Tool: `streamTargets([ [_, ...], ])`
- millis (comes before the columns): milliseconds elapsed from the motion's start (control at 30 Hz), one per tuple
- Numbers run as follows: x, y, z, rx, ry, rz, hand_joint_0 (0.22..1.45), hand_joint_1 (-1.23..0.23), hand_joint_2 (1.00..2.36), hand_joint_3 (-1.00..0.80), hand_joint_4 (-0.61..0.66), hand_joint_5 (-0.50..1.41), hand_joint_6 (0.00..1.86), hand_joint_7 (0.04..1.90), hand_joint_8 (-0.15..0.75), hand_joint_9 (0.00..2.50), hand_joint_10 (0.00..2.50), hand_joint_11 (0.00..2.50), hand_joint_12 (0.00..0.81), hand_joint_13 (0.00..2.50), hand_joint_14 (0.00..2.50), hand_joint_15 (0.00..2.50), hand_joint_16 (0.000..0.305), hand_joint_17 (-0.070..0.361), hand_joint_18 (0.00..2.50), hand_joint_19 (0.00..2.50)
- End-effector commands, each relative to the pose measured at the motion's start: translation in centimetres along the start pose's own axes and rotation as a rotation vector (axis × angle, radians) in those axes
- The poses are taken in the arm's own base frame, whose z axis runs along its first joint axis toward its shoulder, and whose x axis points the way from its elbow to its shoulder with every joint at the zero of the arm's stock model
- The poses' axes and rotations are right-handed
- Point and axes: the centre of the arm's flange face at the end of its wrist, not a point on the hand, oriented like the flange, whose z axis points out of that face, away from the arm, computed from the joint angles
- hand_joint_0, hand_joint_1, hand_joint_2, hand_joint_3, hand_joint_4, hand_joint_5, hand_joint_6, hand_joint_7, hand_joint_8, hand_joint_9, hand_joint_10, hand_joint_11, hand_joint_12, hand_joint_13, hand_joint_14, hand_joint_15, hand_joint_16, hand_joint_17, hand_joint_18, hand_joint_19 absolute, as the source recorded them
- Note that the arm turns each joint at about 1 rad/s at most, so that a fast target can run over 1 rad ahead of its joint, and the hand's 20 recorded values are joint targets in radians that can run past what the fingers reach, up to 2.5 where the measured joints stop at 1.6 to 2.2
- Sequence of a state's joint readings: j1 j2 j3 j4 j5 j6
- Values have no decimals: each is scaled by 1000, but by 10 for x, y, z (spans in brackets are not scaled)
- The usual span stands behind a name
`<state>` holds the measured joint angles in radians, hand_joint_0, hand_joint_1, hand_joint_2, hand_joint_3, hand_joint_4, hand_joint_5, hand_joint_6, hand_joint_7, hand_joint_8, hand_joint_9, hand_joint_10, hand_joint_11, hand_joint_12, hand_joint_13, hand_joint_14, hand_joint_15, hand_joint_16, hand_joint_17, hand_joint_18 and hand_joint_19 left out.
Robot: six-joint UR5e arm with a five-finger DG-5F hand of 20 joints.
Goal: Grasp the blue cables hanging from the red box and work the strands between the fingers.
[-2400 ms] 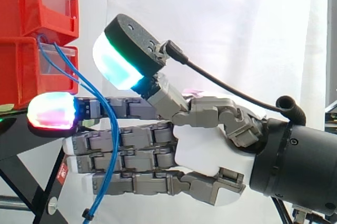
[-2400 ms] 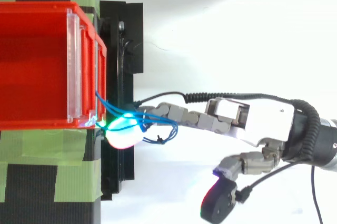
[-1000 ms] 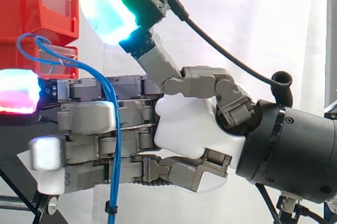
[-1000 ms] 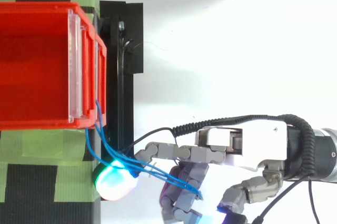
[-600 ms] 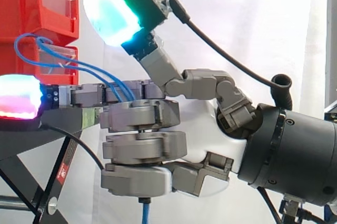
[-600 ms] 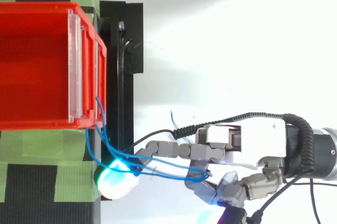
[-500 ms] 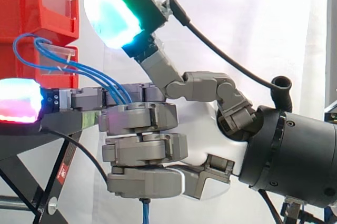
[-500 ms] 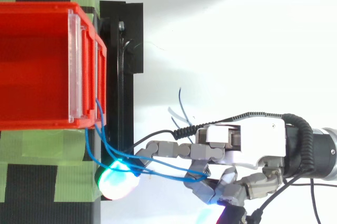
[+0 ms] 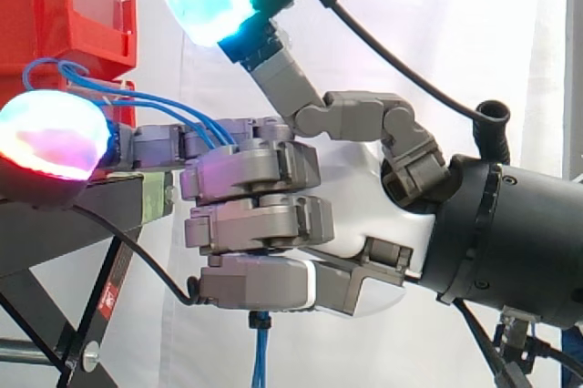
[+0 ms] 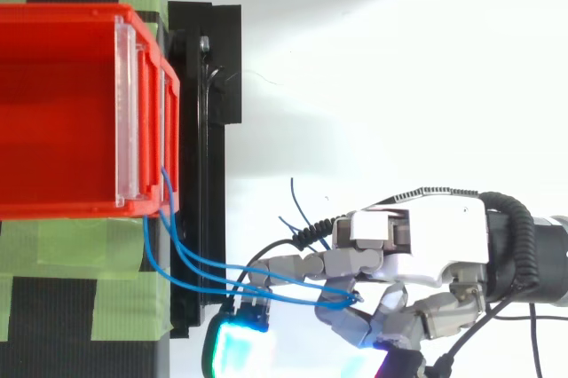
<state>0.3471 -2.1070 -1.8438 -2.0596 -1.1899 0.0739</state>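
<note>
Two red bins sit stacked at the left on a black stand (image 9: 55,233). From the lip of the lower red box (image 9: 36,124), the blue cables (image 9: 164,104) run almost level to the right; I count at least three strands. They end in the one robot hand (image 9: 355,197), whose fingers are curled tightly round them, thumb lifted clear. One end dangles below the fist.

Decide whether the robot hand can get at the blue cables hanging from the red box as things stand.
Yes, it seems so: the robot hand has its fingers curled round the blue cables, which run from the red box straight to it with nothing between.
</note>
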Motion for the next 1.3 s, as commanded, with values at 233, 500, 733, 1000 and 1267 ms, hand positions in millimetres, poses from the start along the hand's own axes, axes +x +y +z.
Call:
streamTargets([
  [233,-2,0,-7,59,-57,-31,785,-580,1000,-1000,350,222,68,1341,450,1280,2500,2500,592,1695,2500,1595,216,162,1998,979],
  [500,-2,-4,-10,150,-81,-78,789,-574,1000,-1000,334,221,71,1352,449,1287,2500,2500,585,1692,2500,1627,216,162,2001,980],
  [733,-6,-9,-19,238,-84,-118,796,-570,1000,-1000,326,188,202,1322,440,1282,2500,2500,580,1687,2500,1619,214,160,1986,964],
  [1000,-8,-10,-23,266,-92,-130,803,-566,1000,-1000,315,160,319,1281,441,1275,2500,2500,566,1664,2500,1630,208,156,1950,972],
  [1267,-10,-6,-17,265,-97,-115,814,-564,1000,-1000,311,135,406,1251,439,1265,2500,2500,562,1660,2500,1601,202,152,1934,948],
])
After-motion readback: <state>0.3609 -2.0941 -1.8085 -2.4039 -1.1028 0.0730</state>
